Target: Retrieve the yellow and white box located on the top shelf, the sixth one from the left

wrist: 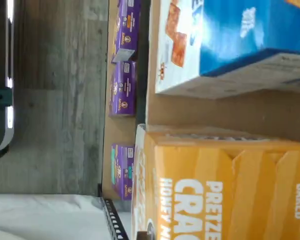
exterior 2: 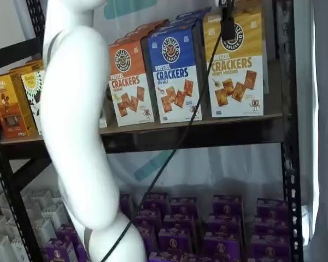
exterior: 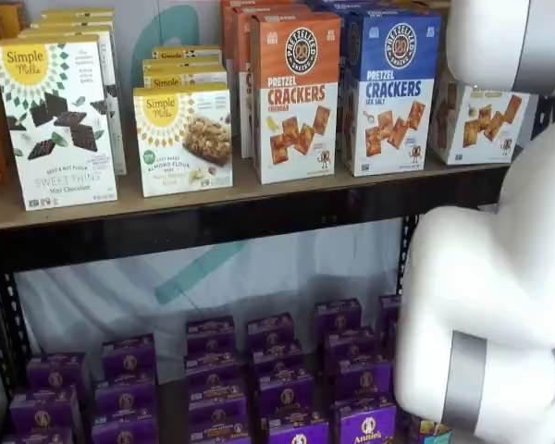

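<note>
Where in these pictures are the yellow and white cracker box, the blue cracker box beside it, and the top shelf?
yellow and white box point(exterior 2: 235, 71): a shelf view, front face.
blue cracker box point(exterior 2: 174, 73): a shelf view, front face.
top shelf point(exterior: 259, 217): a shelf view, dark front rail.

On the top shelf point(exterior 2: 208, 128) the yellow and white box point(exterior 2: 235, 71) stands at the right end, with the sea salt cracker box point(exterior 2: 175, 76) just beside it on its left and the cheddar cracker box point(exterior 2: 128, 84) left of that. Further left stand the Simple Mills boxes point(exterior: 60, 120). Below, the purple boxes point(exterior: 277, 379) sit in rows on a lower level.
</note>
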`<act>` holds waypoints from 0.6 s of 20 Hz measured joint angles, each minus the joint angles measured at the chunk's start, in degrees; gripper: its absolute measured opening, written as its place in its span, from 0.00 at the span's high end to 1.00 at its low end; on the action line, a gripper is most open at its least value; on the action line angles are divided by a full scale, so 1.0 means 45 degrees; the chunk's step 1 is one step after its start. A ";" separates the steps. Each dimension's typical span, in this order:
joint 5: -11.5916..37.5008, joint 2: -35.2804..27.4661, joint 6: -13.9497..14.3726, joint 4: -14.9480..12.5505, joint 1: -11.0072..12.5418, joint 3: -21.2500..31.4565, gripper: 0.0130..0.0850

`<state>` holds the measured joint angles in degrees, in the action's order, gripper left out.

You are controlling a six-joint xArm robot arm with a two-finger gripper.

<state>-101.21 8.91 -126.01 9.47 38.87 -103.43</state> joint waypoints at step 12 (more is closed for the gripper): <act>0.0101 0.2825 -0.1096 -0.0238 0.0972 0.2767 0.28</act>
<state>-100.75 21.62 -130.95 8.40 43.24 -90.97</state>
